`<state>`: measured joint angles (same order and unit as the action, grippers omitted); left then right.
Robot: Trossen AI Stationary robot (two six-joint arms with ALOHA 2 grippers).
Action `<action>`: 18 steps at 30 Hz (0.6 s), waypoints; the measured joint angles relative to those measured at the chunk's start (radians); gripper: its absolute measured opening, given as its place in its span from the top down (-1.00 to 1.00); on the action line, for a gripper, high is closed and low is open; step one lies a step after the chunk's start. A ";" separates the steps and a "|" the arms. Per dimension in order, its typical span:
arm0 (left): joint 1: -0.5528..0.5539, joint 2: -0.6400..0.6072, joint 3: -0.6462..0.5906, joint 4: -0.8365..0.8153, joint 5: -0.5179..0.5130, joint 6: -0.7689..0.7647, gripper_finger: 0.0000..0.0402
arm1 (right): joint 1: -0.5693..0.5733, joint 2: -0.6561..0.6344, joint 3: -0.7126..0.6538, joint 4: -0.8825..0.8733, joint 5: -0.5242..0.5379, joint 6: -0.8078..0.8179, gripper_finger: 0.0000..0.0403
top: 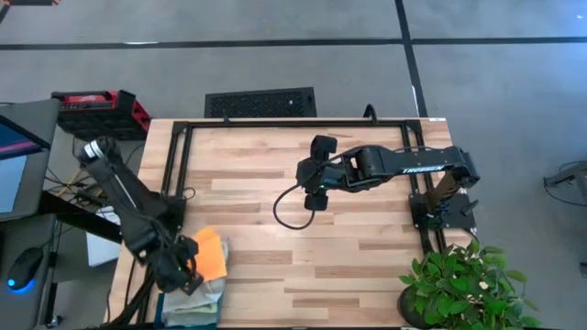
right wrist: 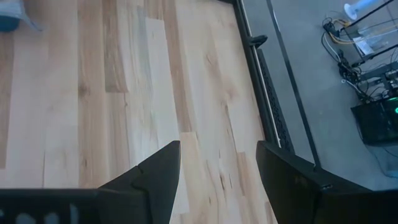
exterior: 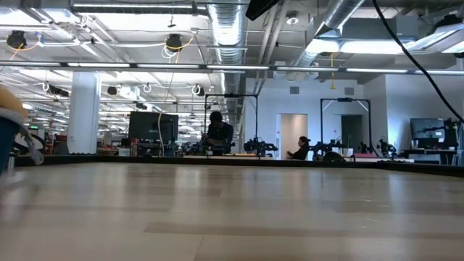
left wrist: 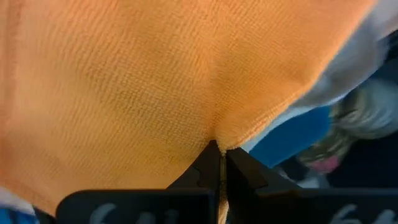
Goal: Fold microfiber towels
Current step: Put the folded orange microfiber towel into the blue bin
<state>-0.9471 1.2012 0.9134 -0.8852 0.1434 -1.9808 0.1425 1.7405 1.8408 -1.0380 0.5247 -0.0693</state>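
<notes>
Orange towel (left wrist: pixel 143 81) sits pinched in the left gripper (top: pixel 180 271) at lower left; right gripper (right wrist: pixel 217 171) hovers spread-fingered mid-table (top: pixel 367 247).

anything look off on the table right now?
Nothing spilled or damaged. The towels sit bunched in a pile at the table's near-left corner, unfolded. The left gripper is shut on the orange towel there. The right gripper hangs open over bare wood mid-table.
</notes>
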 joint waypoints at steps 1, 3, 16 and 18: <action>-0.009 0.018 0.000 0.012 0.021 -0.004 1.00 | 0.000 0.000 0.000 -0.002 0.000 0.001 -0.16; -0.022 0.055 0.000 0.066 0.056 0.004 1.00 | 0.000 0.000 0.000 -0.002 0.000 0.001 -0.16; -0.041 0.203 0.000 0.256 0.080 0.190 0.94 | 0.000 0.000 0.000 -0.001 0.000 0.000 -0.16; -0.040 0.207 0.000 0.262 0.068 0.225 0.90 | 0.000 0.000 0.000 -0.001 0.000 0.001 -0.16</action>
<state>-0.9868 1.4084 0.9134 -0.6234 0.2111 -1.7553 0.1425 1.7405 1.8408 -1.0391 0.5243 -0.0684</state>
